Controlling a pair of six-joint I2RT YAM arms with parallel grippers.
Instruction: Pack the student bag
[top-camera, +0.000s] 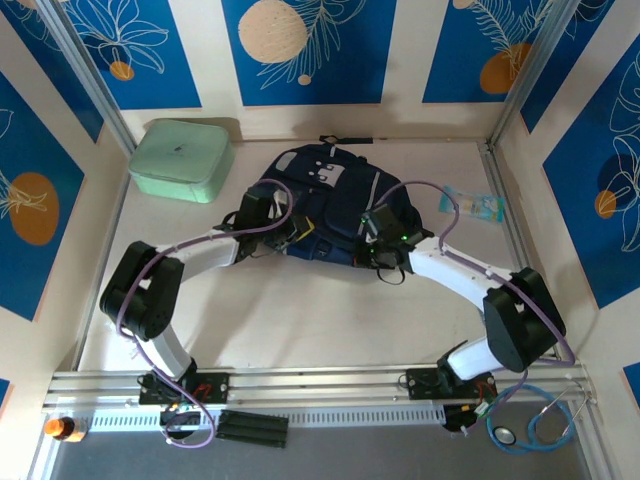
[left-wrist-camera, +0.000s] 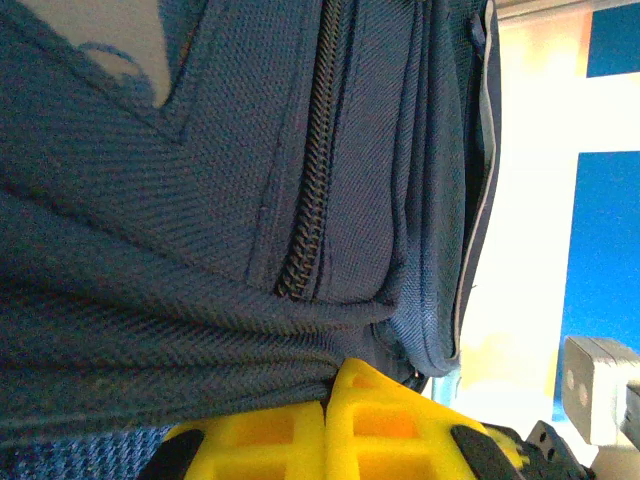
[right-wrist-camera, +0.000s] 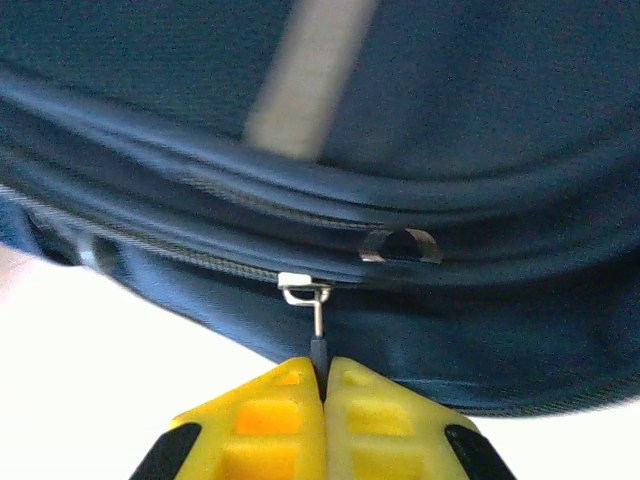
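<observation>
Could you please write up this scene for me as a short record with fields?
Bag: large navy-blue fabric backpack, lying mid-table
Left claw: shut, apparently pinching a fold of the backpack's fabric below a zipper line
Right claw: shut on the thin metal zipper pull of the backpack
Other items: mint-green rectangular case at the far left, apart from the backpack; small pale-blue packet to the backpack's right
Surface: pale tabletop
</observation>
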